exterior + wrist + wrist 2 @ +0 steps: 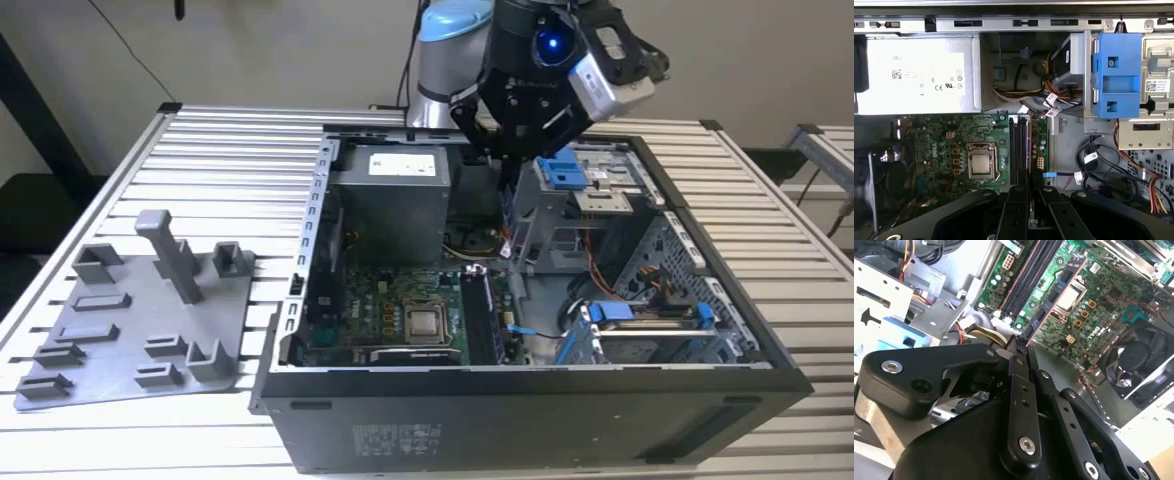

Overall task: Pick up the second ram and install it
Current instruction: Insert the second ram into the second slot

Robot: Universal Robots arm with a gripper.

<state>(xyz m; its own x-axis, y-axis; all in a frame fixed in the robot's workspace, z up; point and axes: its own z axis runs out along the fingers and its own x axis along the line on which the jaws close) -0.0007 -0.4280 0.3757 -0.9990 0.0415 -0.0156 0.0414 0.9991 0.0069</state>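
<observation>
Tool [1019, 342] was narrow, clamped on ram [1051, 305] | ram hung below tool tips, above slots [1019, 145] | risk: ram tilted in grip could miss slot, jam.

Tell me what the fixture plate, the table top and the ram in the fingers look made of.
fixture plate: matte grey plastic, probably, with moulded-looking posts. table top: pale ribbed metal slats, likely aluminium, with a dull sheen. second ram, held in the fingers: blue circuit board with black chips.
</observation>
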